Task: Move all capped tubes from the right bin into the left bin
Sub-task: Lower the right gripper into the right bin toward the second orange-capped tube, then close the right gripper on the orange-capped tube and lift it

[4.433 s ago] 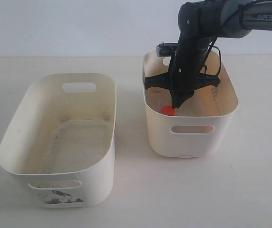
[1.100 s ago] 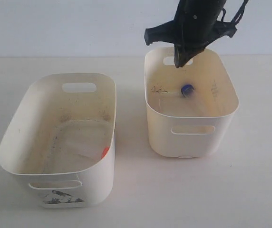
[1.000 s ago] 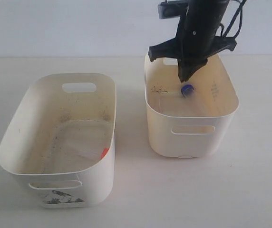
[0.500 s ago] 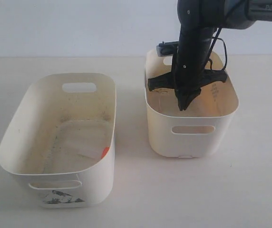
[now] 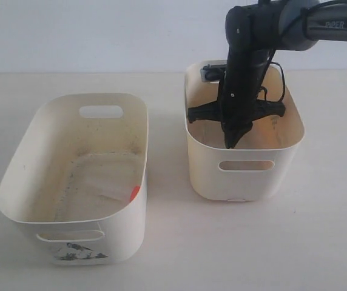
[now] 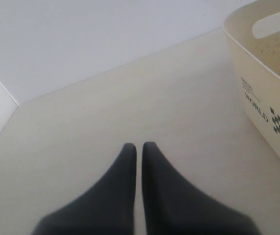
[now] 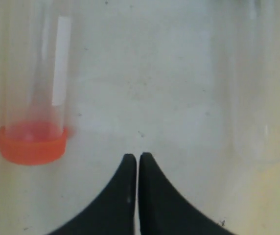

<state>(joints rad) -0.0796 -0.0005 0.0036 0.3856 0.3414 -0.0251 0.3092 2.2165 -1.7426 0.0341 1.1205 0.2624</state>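
Left bin (image 5: pixel 110 227) and right bin (image 5: pixel 207 176) look matt plastic, capped tube (image 7: pixel 35 73) glossy.

Your right gripper (image 5: pixel 230 144) hangs inside the right bin (image 5: pixel 246 182), a capped tube (image 7: pixel 32 142) just beside its tips; the left bin (image 5: pixel 125 230) sits well to its left.

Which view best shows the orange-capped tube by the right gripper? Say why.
Right wrist view: the tube lies close up, cap and body plain. It is hidden in the exterior view; the left wrist view misses it.
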